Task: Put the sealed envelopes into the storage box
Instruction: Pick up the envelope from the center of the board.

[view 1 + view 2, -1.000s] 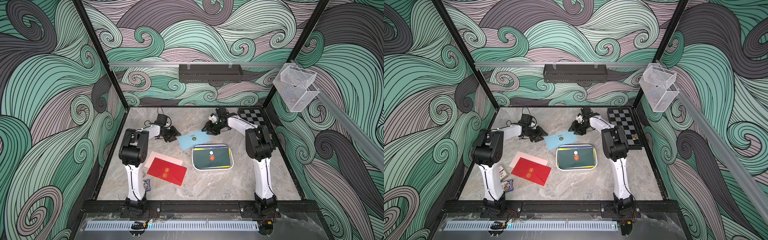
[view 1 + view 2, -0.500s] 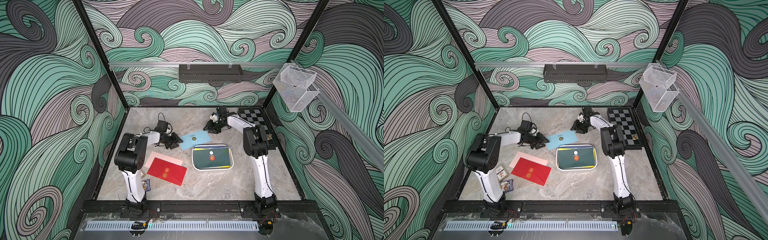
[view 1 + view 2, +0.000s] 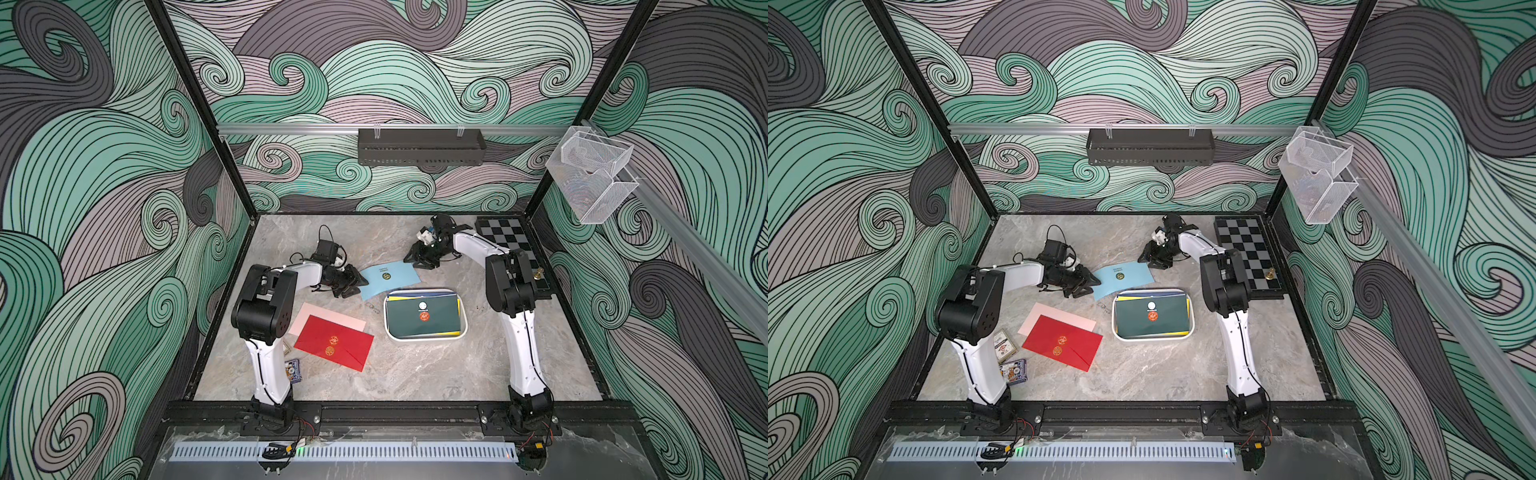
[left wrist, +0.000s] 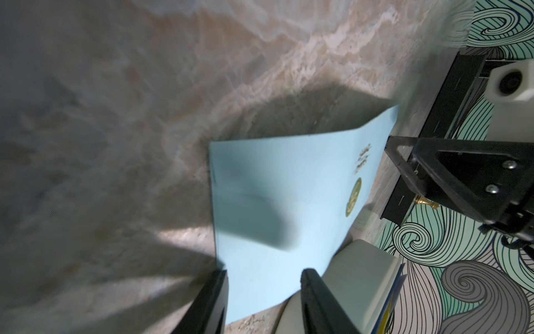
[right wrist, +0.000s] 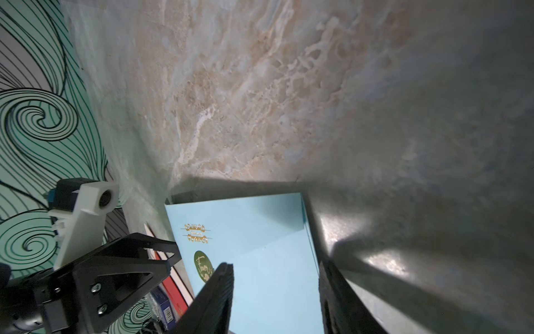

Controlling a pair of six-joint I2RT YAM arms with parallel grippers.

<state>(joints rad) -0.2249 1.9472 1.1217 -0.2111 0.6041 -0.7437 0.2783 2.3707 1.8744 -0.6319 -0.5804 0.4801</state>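
Note:
A light blue sealed envelope [image 3: 388, 278] [image 3: 1123, 276] is bowed up off the marble just behind the white storage box [image 3: 428, 338] [image 3: 1154, 338]. My left gripper [image 3: 358, 286] [image 4: 264, 277] is open at its left end, with the paper's corner between the spread fingers. At the far right corner my right gripper [image 3: 422, 264] [image 5: 276, 271] is open too, fingers either side of the paper [image 5: 260, 231]. In the box a dark green envelope [image 3: 422, 316] tops a stack. A red envelope [image 3: 334, 343] lies over a pink one [image 3: 316, 316] at the front left.
A chessboard [image 3: 509, 245] with a gold piece [image 3: 539, 273] lies along the right wall. Playing-card packs [image 3: 1003, 347] [image 3: 1015, 370] sit by the left arm's base. A black shelf [image 3: 419, 147] and clear mesh baskets [image 3: 590, 178] hang on the walls.
My left gripper has swung right and nearer, reaching the blue envelope's left end. The right gripper and the other envelopes have stayed put.

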